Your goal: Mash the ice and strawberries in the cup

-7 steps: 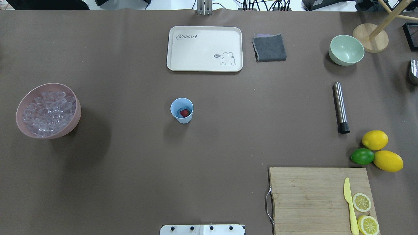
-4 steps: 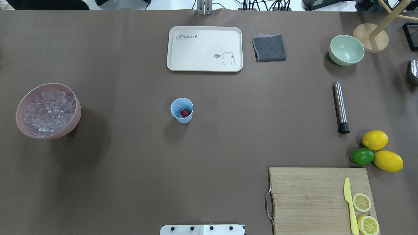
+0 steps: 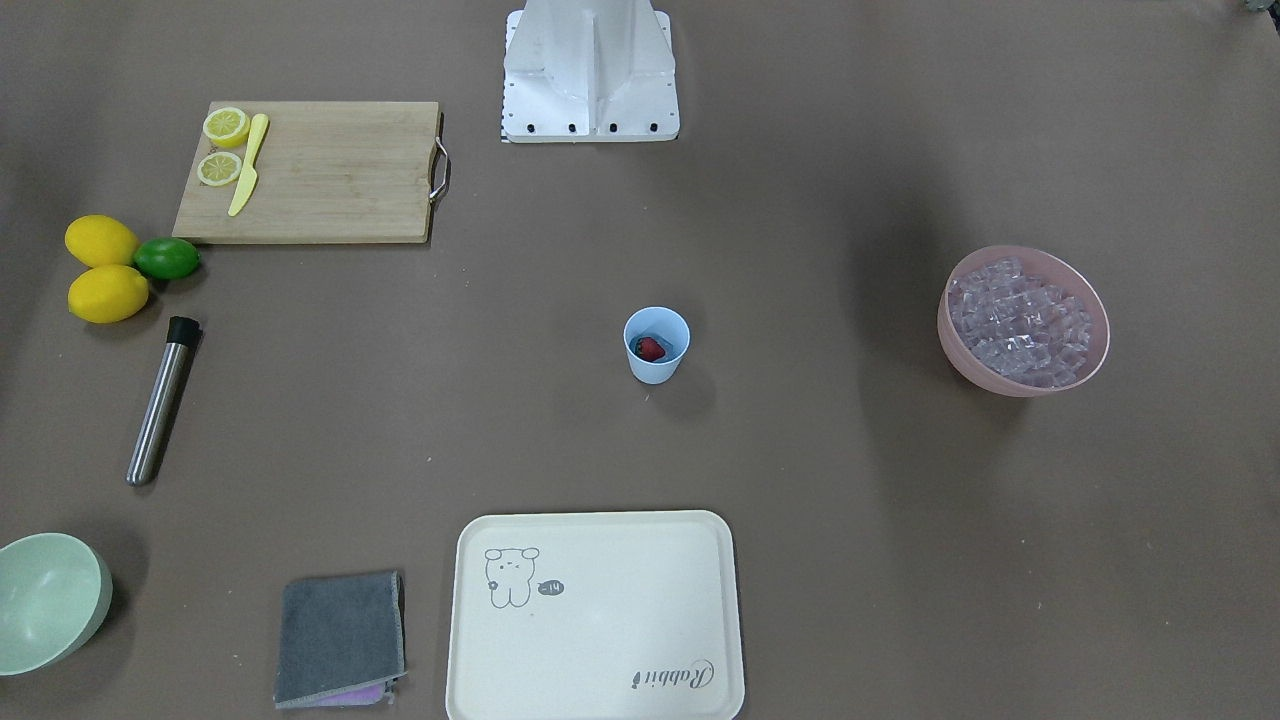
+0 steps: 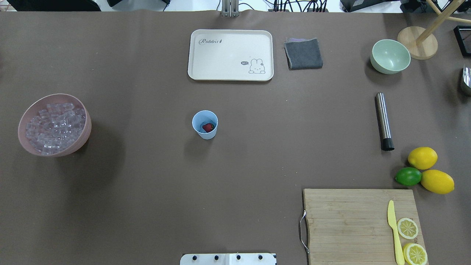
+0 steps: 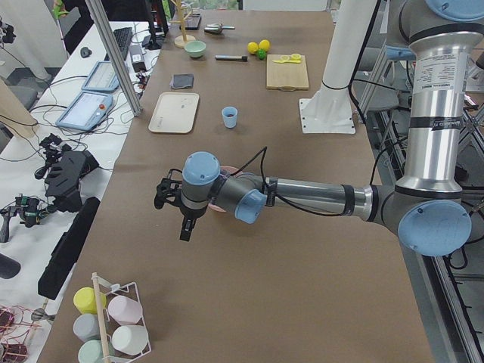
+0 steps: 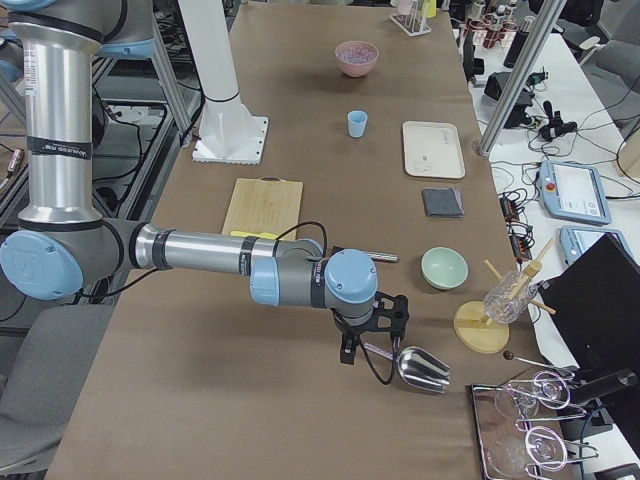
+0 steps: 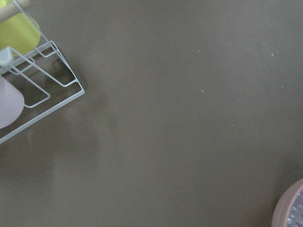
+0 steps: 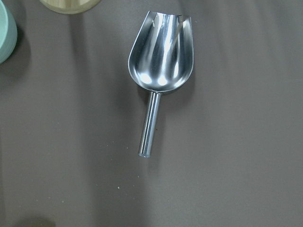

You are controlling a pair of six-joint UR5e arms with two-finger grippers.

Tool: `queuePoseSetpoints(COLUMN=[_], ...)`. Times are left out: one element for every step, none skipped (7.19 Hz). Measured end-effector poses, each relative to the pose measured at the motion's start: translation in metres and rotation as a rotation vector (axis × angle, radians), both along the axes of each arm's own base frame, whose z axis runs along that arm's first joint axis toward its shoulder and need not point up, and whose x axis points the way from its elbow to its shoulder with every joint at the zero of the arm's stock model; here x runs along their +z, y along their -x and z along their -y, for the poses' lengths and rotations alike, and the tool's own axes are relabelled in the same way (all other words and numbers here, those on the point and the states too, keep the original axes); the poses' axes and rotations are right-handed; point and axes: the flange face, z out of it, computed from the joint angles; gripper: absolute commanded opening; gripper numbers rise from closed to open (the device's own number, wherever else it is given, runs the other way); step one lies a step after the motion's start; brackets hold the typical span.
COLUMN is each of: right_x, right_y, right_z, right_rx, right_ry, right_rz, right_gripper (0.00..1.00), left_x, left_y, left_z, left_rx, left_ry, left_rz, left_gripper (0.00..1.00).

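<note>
The right pincer [image 6: 351, 354] hangs high over the bench [image 4: 147, 184], well above a metal scoop [image 8: 161, 52]. Its jaws are wide open. The same holds for the left pincer [image 5: 184, 226], which hovers above the bench close to the pink bowl [image 3: 975, 375] and appears to carry nothing. The scoop lies flat with its hollow side up and its thin round handle pointing away from the mouth. I judge the step in hand to be picking up this scoop, because the ice [image 4: 55, 127] is all in the pink bowl at the far left end. The cup [image 4: 206, 134] stands upright in the middle of the bench with the strawberry [image 4: 208, 127] inside; I cannot see any ice in it. To do it well, the jaws should close across the handle near its middle, coming straight down. The handle is polished and may roll or slip, so a centred, firm grip matters. The hollow side should stay up during the lift. The metal rod [image 4: 383, 121] on the right probably serves for the mashing later.
</note>
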Motion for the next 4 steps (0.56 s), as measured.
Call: queuePoseSetpoints(right_x=[-0.0002,-0.0010,-0.0018,-0.0029], right_y=[0.0005,0.0011,0.0023,0.0036], right_z=[0.0003,0.0007,0.0013,0.0027], right_rx=[-0.001,-0.002,-0.004,-0.006], right_ry=[-0.001,-0.002,-0.002,-0.004], right_rz=[0.000,-0.001,-0.001,-0.003], right_gripper=[1.00,1.00,1.00,1.00], left_x=[-0.0003,0.0009,0.0032,0.0052], left_y=[-0.0026,-0.0034,-0.0034,-0.0026], left_z=[0.0012,0.0015,0.0006,-0.0008], left_rx=[0.002,0.004,0.010,0.018], left_ry=[0.003,0.005,0.004,-0.001], left_rz=[-0.001,-0.001,0.002,0.005], left_gripper=[0.98,0.98,0.98,0.98])
